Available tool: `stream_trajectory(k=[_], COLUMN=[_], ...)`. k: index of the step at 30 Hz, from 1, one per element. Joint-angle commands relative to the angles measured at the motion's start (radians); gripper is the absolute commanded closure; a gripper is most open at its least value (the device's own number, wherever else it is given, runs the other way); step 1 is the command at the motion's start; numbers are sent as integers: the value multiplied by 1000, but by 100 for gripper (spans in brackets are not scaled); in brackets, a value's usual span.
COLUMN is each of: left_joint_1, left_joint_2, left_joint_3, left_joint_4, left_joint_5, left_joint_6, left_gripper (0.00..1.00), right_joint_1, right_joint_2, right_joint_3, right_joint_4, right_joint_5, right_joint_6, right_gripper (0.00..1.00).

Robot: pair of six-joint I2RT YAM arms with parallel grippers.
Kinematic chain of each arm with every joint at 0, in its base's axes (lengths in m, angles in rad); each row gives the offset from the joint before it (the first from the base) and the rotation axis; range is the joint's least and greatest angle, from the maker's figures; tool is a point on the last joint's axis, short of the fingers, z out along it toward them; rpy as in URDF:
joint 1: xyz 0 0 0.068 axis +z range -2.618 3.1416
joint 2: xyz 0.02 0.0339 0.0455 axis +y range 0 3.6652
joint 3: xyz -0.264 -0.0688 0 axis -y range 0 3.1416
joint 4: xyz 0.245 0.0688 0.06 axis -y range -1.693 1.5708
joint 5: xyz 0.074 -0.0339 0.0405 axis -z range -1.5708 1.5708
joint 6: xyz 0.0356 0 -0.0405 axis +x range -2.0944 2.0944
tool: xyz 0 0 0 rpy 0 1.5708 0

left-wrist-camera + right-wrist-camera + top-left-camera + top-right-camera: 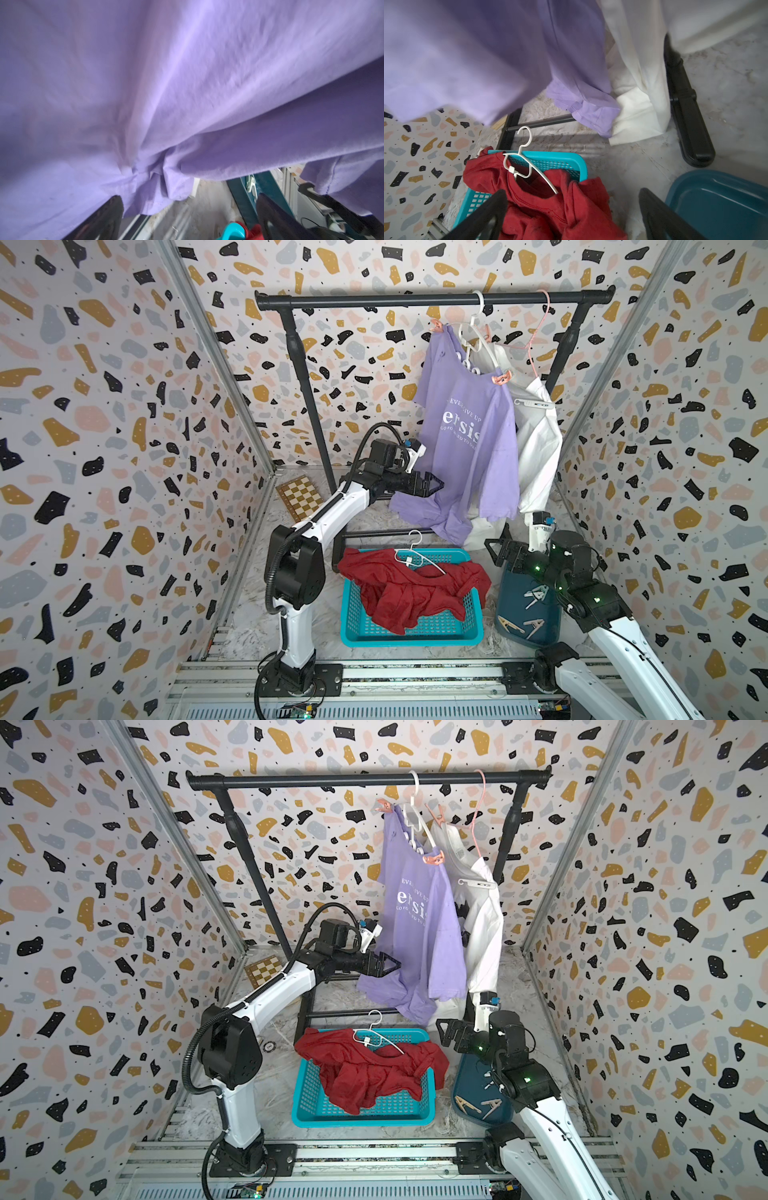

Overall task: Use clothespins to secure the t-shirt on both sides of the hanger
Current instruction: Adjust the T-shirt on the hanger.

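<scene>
A purple t-shirt (465, 427) (415, 919) hangs on a white hanger (473, 337) from the black rail (374, 301). One pink clothespin (435, 326) grips one shoulder, another (501, 378) grips the other shoulder. My left gripper (434, 485) (189, 199) is open, its tips against the shirt's lower left part; purple cloth fills the left wrist view. My right gripper (496, 549) (573, 193) is open and empty, raised above the gap between the basket and the tray. Loose clothespins (536, 593) (521, 625) lie in the dark teal tray (509, 585).
A white t-shirt (538, 448) on a pink hanger (540, 327) hangs right behind the purple one, with a white peg (534, 403) on it. A red t-shirt (415, 593) with a white hanger (415, 556) lies in the teal basket (411, 639). A chessboard (299, 497) lies flat at the back left.
</scene>
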Motion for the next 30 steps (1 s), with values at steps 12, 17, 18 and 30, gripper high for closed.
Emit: stream_trajectory(k=[12, 17, 18, 30], left_joint_1=[0, -24, -33, -109], left_joint_2=[-325, -396, -409, -496], left_joint_3=[-408, -494, -505, -564], left_joint_4=[55, 62, 62, 69], left_joint_5=[70, 86, 86, 97], left_joint_6=[-17, -30, -27, -14], left_gripper=[4, 2, 1, 1], right_joint_1=[-44, -79, -92, -258], right_joint_2=[-39, -21, -18, 10], right_joint_3=[-31, -102, -114, -206], right_joint_4=[-353, -323, -314, -271], right_joint_5=[253, 225, 219, 187], right_joint_6=[210, 254, 259, 294], right_gripper=[0, 1, 1, 23])
